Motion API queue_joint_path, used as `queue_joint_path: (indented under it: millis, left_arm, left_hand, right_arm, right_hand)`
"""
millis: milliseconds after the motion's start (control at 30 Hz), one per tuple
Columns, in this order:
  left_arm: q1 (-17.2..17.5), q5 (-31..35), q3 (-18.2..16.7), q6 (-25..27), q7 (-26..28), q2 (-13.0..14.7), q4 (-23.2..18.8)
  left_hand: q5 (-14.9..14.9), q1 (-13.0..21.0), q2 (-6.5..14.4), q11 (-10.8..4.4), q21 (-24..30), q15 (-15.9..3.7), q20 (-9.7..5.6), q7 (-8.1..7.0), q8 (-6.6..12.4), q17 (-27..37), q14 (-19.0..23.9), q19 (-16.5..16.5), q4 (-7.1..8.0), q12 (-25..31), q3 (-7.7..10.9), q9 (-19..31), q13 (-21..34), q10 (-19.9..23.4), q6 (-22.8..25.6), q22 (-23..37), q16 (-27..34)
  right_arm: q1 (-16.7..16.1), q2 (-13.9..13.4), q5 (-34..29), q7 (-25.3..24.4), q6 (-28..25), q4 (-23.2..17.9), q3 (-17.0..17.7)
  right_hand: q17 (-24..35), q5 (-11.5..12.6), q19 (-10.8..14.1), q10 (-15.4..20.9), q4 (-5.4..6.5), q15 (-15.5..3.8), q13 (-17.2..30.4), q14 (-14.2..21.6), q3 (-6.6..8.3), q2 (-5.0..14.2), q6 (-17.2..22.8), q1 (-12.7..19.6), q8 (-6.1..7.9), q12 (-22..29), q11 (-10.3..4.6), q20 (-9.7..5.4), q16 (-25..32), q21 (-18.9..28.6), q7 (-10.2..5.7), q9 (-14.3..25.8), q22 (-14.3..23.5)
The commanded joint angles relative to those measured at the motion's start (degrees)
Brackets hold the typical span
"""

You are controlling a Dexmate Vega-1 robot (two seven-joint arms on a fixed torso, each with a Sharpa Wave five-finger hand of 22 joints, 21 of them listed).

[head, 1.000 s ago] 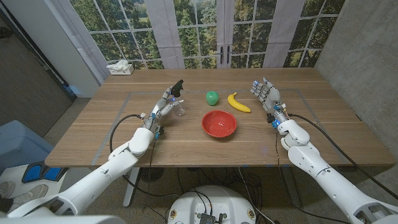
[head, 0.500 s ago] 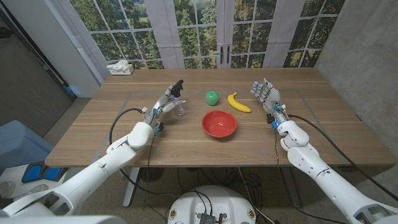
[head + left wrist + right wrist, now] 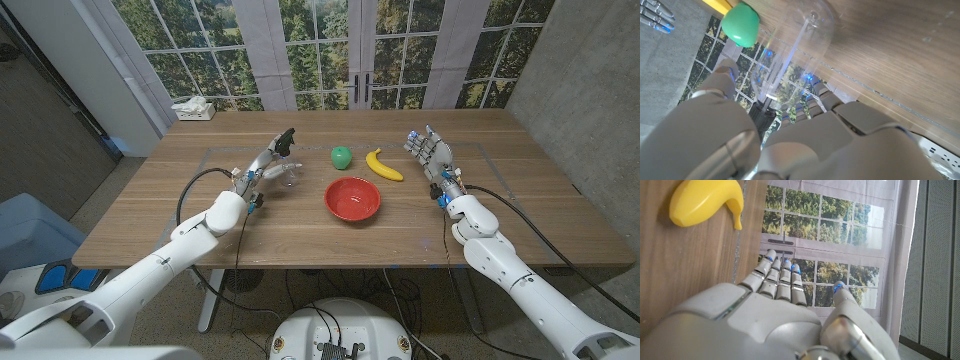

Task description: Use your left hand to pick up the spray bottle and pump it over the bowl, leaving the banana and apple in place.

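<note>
A clear spray bottle (image 3: 289, 172) with a black pump head (image 3: 287, 138) stands on the table between my left hand's open fingers, left of the red bowl (image 3: 352, 198). In the left wrist view my open fingers (image 3: 840, 107) reach past the bottle (image 3: 790, 50) near its black neck, and the green apple (image 3: 740, 25) shows beyond it. The apple (image 3: 342, 156) and the yellow banana (image 3: 383, 165) lie behind the bowl. My right hand (image 3: 430, 155) is held open above the table right of the banana (image 3: 705, 202), fingers spread upward, holding nothing.
A white tissue box (image 3: 193, 108) sits at the table's back left corner. Thin tape lines mark a rectangle on the wooden table (image 3: 300, 225). Bare wood lies in front of the bowl and to both sides.
My left forearm has shifted and turned a little, and the bottle has not lifted. The right hand, bowl, apple and banana have not moved.
</note>
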Motion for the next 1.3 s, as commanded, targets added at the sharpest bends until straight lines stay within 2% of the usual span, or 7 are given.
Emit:
queue_joint_path:
  millis: [33, 467, 700, 867, 1067, 1167, 1300]
  left_arm:
    - [-1.66, -0.62, 0.97, 2.77, -4.61, 1.26, -1.48]
    - [-2.00, -1.83, 0.98, 3.54, -5.78, 1.28, -2.32]
    - [-2.33, -10.72, -0.37, 1.69, -11.93, -0.02, -0.78]
    - [-2.40, -14.47, -0.72, 2.47, -15.27, 0.20, -1.24]
    - [-2.15, -17.86, -1.13, 3.75, -18.02, 0.72, -2.76]
    - [-2.02, -21.58, -1.79, 4.93, -20.05, 0.38, -2.88]
    - [-1.94, -23.89, -2.06, 5.15, -21.23, -0.02, -2.38]
  left_hand:
    - [0.25, 3.28, 1.69, 0.24, -0.08, -0.23, -0.84, -0.34, 0.48, 0.20, 0.63, 0.94, -0.11, 0.94, 0.77, 0.16, 0.12, 2.07, -4.39, 0.11, 0.29]
    - [1.03, 12.39, 6.65, 0.40, 0.22, 0.85, 0.89, -2.09, -0.21, 0.17, 4.77, 3.63, -0.55, 0.81, 3.54, 0.16, 0.21, 3.55, -5.92, 0.14, 0.59]
    - [1.11, 23.05, 12.10, -0.01, 0.46, -0.06, 0.92, -1.83, 2.45, 0.19, 8.56, 5.67, -0.94, 0.96, 5.79, 0.37, 0.25, 5.86, 2.18, 0.39, 0.37]
    - [1.24, 26.70, 13.76, -0.23, 0.22, 0.22, 1.49, -2.29, 3.05, 0.25, 8.71, 4.84, -1.04, 0.85, 6.40, 0.44, 0.24, 6.06, 4.47, 0.58, 0.14]
    - [1.84, 32.80, 15.20, -0.60, 0.18, 1.53, 5.60, -2.38, 2.05, 0.36, 8.32, 3.03, -1.42, 0.69, 7.46, 0.41, 0.24, 5.55, 3.69, 1.02, -0.02]
    - [3.63, 43.55, 16.13, -1.14, 1.13, 0.87, 7.63, -2.38, 1.84, 0.71, 9.21, 0.96, -1.69, 1.10, 11.27, 0.55, 0.35, 6.35, 5.30, 2.16, 0.33]
    - [7.48, 57.73, 14.95, -2.46, 5.29, -4.87, 9.34, -2.38, 2.77, 1.62, 18.99, 1.32, -1.58, 2.72, 13.22, 0.60, 0.49, 11.46, 11.57, 4.63, 2.59]
  right_arm:
    - [-1.17, -0.38, -0.36, -1.44, -0.05, -1.42, 0.44]
    - [-0.89, -0.22, -1.23, -2.71, -0.57, -1.34, 0.15]
    - [-0.97, -0.64, -2.59, -4.31, -1.29, -2.26, -0.09]
    - [-1.08, -0.66, -2.65, -4.80, -1.63, -2.58, -0.09]
    - [-1.05, -0.92, -3.58, -5.51, -1.81, -2.90, -0.26]
    - [-1.10, -0.99, -4.19, -6.05, -1.77, -3.07, -0.35]
    - [-1.16, -1.08, -4.66, -6.54, -1.89, -3.23, -0.42]
  right_hand:
    - [0.13, 0.32, 0.69, 0.90, 0.43, 0.01, 0.21, 0.78, 0.20, -0.16, 0.54, -0.24, 0.26, 0.54, 0.21, -0.09, 0.54, -0.08, 0.14, 0.26, 0.24]
    - [0.25, 0.37, 1.40, 1.68, 0.81, 0.17, 0.27, 1.24, 0.31, 0.08, 0.84, -0.62, 0.26, 0.68, 0.25, 0.04, 0.78, -0.38, 0.18, 0.27, 0.26]
    - [0.29, 0.39, 1.65, 1.96, 0.93, 0.26, 0.29, 1.42, 0.35, 0.10, 0.88, -0.74, 0.24, 0.73, 0.35, 0.11, 0.86, -0.50, 0.18, 0.28, 0.27]
    - [0.32, 0.39, 1.88, 2.14, 1.00, 0.17, 0.31, 1.69, 0.37, 0.08, 0.93, -0.82, 0.22, 0.74, 0.46, 0.12, 0.97, -0.58, 0.14, 0.28, 0.27]
    - [0.36, 0.40, 2.20, 2.41, 1.13, 0.28, 0.34, 1.93, 0.42, 0.10, 0.98, -0.94, 0.20, 0.77, 0.51, 0.14, 1.08, -0.70, 0.17, 0.28, 0.28]
    - [0.38, 0.41, 2.29, 2.53, 1.19, 0.22, 0.36, 2.02, 0.44, 0.10, 1.03, -1.01, 0.20, 0.79, 0.49, 0.12, 1.12, -0.79, 0.14, 0.28, 0.28]
    - [0.41, 0.42, 2.33, 2.55, 1.27, 0.18, 0.37, 2.02, 0.45, 0.11, 1.05, -1.08, 0.19, 0.76, 0.45, 0.11, 1.13, -0.88, 0.10, 0.28, 0.29]
